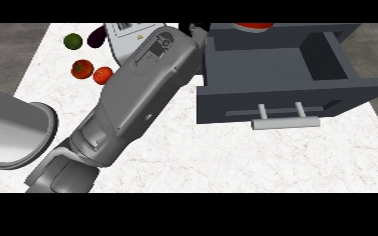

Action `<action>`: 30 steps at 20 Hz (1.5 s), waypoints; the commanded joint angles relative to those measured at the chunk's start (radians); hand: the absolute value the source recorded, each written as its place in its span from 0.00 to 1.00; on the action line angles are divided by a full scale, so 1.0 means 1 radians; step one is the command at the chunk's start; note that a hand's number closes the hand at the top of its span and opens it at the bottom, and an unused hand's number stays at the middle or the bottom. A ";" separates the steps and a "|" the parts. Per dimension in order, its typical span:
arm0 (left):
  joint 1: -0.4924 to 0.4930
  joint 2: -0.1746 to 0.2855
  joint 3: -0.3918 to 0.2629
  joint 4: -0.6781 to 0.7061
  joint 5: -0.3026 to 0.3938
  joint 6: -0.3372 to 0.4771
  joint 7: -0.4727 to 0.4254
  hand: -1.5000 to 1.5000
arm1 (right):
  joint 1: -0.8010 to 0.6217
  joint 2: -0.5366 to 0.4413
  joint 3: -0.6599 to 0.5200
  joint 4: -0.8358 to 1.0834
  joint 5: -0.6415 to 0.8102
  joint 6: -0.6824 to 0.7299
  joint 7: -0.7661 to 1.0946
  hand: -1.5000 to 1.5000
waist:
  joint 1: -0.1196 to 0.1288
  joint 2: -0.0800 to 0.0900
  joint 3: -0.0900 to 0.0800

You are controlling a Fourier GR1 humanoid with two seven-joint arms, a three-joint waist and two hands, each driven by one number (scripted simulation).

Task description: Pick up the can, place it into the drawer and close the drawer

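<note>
The grey drawer [325, 87] stands pulled open at the right, its inside bare and its bar handle [286, 122] facing me. A red object [255, 25], seemingly the can, peeks in at the top edge just past the drawer's back wall; most of it is cut off. My left forearm [136, 95] stretches from the lower left up to the drawer's far left corner. Only a black sliver of the left hand [193, 28] shows there, a short way left of the red object. No right hand shows.
On the white marble counter [221, 160] at the far left lie a lime [72, 41], a dark purple vegetable [95, 37] and two tomatoes [82, 69]. A pale grey device [127, 31] sits behind the forearm. A large grey rounded shape [22, 130] fills the left edge.
</note>
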 commanded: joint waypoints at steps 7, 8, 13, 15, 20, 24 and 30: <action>-0.076 0.000 -0.145 0.150 0.179 0.067 -0.074 1.00 | -0.007 -0.024 -0.015 -0.019 -0.059 0.008 0.020 0.00 | -0.032 0.005 0.001; -0.078 0.000 -0.137 0.148 0.187 0.060 -0.087 1.00 | -0.014 -0.031 -0.030 -0.030 -0.067 -0.023 0.041 0.00 | -0.018 0.003 0.000; -0.084 0.000 -0.205 0.182 0.257 0.045 -0.074 1.00 | -0.036 0.014 0.045 -0.084 0.019 -0.066 0.050 0.00 | -0.014 0.004 0.000; -0.075 0.000 -0.255 0.186 0.276 0.080 -0.110 1.00 | -0.031 -0.035 -0.013 -0.045 -0.062 -0.042 0.067 0.00 | -0.035 0.005 0.001; -0.110 0.000 -0.310 0.220 0.315 0.130 -0.083 0.00 | -0.082 -0.060 0.006 -0.004 -0.011 -0.039 0.066 0.00 | -0.036 0.007 0.001; -0.089 0.000 -0.314 0.273 0.335 0.124 -0.149 0.00 | -0.075 -0.031 0.023 0.007 0.017 -0.020 0.035 0.00 | -0.044 0.013 0.001; -0.123 0.000 -0.342 0.276 0.393 0.183 -0.142 0.00 | -0.082 -0.006 0.048 -0.036 0.037 -0.046 0.059 0.00 | -0.047 0.014 0.001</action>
